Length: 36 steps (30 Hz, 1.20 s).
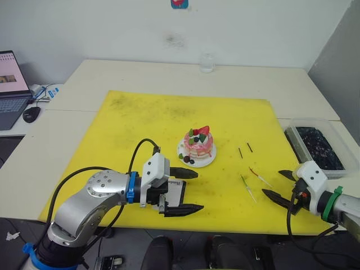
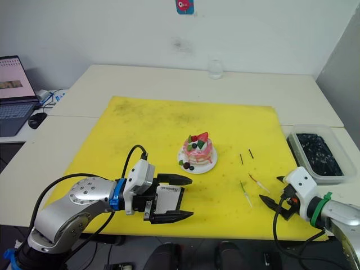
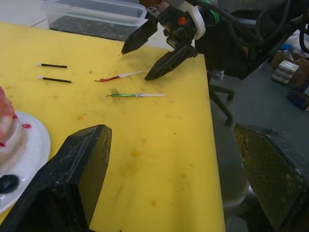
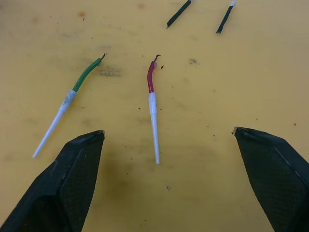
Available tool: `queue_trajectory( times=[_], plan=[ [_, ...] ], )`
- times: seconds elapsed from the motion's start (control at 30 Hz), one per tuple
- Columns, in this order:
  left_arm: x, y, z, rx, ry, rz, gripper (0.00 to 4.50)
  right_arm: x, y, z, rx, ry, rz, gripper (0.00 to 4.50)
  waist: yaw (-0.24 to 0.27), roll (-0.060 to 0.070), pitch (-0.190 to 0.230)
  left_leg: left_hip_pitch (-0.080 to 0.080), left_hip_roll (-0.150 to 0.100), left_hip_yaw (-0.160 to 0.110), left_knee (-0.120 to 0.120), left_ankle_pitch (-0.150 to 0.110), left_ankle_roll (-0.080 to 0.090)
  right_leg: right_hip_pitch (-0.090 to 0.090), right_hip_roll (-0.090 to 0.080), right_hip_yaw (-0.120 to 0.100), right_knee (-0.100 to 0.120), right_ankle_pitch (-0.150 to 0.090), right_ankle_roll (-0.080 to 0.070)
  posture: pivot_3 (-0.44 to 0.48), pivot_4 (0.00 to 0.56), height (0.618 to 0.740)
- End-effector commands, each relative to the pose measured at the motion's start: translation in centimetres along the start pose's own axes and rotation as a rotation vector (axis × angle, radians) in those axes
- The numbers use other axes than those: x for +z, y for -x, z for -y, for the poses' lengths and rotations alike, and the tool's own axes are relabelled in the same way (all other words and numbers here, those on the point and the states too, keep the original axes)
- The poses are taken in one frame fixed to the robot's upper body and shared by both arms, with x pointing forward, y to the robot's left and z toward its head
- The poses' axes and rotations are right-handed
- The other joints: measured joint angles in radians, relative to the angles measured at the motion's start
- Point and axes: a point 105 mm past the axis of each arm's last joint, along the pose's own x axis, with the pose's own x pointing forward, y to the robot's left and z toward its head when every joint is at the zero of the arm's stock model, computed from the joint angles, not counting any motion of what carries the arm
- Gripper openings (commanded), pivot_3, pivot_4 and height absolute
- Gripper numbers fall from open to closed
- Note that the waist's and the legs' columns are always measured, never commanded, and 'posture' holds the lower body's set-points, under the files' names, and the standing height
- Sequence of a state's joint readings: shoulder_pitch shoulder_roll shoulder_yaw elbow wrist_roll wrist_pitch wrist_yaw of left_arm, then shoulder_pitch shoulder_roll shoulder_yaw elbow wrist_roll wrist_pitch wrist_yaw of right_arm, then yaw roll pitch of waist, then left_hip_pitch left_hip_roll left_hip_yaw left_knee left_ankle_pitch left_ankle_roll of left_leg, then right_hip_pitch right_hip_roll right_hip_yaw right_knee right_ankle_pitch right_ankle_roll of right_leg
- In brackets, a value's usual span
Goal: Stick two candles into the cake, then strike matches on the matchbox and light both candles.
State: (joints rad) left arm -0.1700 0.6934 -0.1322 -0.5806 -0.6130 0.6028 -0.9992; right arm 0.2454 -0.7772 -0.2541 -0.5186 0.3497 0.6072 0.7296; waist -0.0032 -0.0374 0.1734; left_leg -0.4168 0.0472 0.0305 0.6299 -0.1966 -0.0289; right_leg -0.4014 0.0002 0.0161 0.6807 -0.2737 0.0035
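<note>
The cake (image 1: 198, 144) sits on its small white plate (image 1: 208, 161) near the middle of a yellow mat (image 1: 146, 124), pink-sided with white cream, a strawberry and dark berries on top. No stick stands in it. To its right, well apart from the plate, two short dark matches (image 1: 244, 149) lie side by side on the mat, close together but not touching. Nearer the front edge lie two longer pale sticks, one with a red end (image 4: 152, 104) and one with a green end (image 4: 67, 102), lying near each other and apart from the matches.

The right tool (image 1: 285, 185) hovers low at the mat's front right corner, its two black fingers spread wide and empty, pointing toward those two pale sticks; in the right wrist view the red-ended stick lies between the fingertips (image 4: 72, 169), just ahead of them.

The left tool (image 1: 188, 191) is just in front and to the left of the cake, its fingers also spread wide. The white matchbox (image 1: 175, 191) with black lettering lies between them; I cannot tell whether either finger touches it.

At the right, off the mat, a clear plastic tub (image 1: 316, 147) holding something dark rests on the pale worktop (image 1: 253, 79). A glass (image 1: 207, 62) stands at the far side, and a laptop (image 1: 11, 90) and mouse (image 1: 31, 114) sit at the far left.
</note>
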Motion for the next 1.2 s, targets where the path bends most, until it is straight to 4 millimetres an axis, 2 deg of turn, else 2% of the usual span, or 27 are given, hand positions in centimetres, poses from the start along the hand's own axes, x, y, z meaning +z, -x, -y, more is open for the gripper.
queue_trajectory(
  times=[0.03,0.17,0.47,0.5,0.7,0.83,0.93,1.1,1.2],
  plan=[
    [1.0,-0.4,0.4,-0.014,-0.035,0.028,4.46,0.3,-0.3,0.1,-0.011,0.032,0.011,4.5,0.0,0.0,0.0,0.0,0.0,0.0,0.0,0.0,0.0,0.0,0.0,0.0,0.0,0.0,0.0,0.0,0.15,0.74],
    [1.0,-0.5,0.3,-0.009,-0.028,0.029,4.5,-0.1,-0.7,0.2,-0.02,0.017,-0.004,3.57,0.0,0.0,0.0,0.0,0.0,0.0,0.0,0.0,0.0,0.0,0.0,0.0,0.0,0.0,0.0,0.0,0.15,0.74],
    [0.8,-0.5,0.4,0.0,0.012,0.025,4.5,-0.3,-0.8,-0.3,0.004,-0.004,-0.028,0.26,0.0,0.0,0.0,0.0,0.0,0.0,0.0,0.0,0.0,0.001,0.0,0.0,0.0,0.0,0.0,0.0,0.15,0.74],
    [0.7,-0.5,0.4,0.003,0.016,0.024,4.5,-0.2,-0.7,-0.3,0.008,-0.009,-0.025,0.04,0.0,0.0,0.0,0.0,0.0,0.0,0.0,0.0,0.0,0.001,0.0,0.0,0.0,0.0,0.0,0.0,0.15,0.74],
    [-0.2,-0.1,-0.3,0.079,0.065,-0.004,4.5,1.5,0.3,-0.2,0.02,-0.041,0.056,0.04,0.0,0.0,0.0,0.0,0.0,0.0,0.0,0.0,0.0,0.001,0.0,0.0,0.0,0.0,0.0,0.0,0.15,0.74],
    [-0.4,0.4,-1.0,0.123,0.119,-0.019,4.5,3.6,1.7,0.0,0.047,-0.064,0.135,0.04,0.0,0.0,0.0,0.0,0.0,0.0,0.0,0.0,0.0,0.001,0.0,0.0,0.0,0.0,0.0,0.0,0.15,0.74],
    [0.4,0.5,-1.5,0.133,0.183,0.034,4.5,6.6,2.0,-0.7,0.104,-0.111,0.249,0.04,-0.001,0.0,0.0,0.0,0.0,-0.001,0.0,0.0,0.0,0.001,0.0,0.0,0.0,0.0,0.0,0.0,0.15,0.74],
    [2.5,-0.4,-2.5,0.124,0.33,0.193,4.5,11.9,1.6,-3.1,0.271,-0.227,0.445,0.04,-0.001,0.0,0.0,0.0,0.0,-0.002,0.0,0.0,0.0,0.001,0.001,-0.001,0.0,0.001,0.001,0.0,0.15,0.74],
    [3.9,-0.9,-2.9,0.111,0.419,0.306,4.5,14.1,1.6,-4.1,0.347,-0.299,0.523,0.04,-0.002,0.0,0.0,-0.001,0.0,-0.002,0.001,0.0,0.0,0.002,0.002,0.0,0.0,0.001,0.002,0.0,0.15,0.74]
  ],
)
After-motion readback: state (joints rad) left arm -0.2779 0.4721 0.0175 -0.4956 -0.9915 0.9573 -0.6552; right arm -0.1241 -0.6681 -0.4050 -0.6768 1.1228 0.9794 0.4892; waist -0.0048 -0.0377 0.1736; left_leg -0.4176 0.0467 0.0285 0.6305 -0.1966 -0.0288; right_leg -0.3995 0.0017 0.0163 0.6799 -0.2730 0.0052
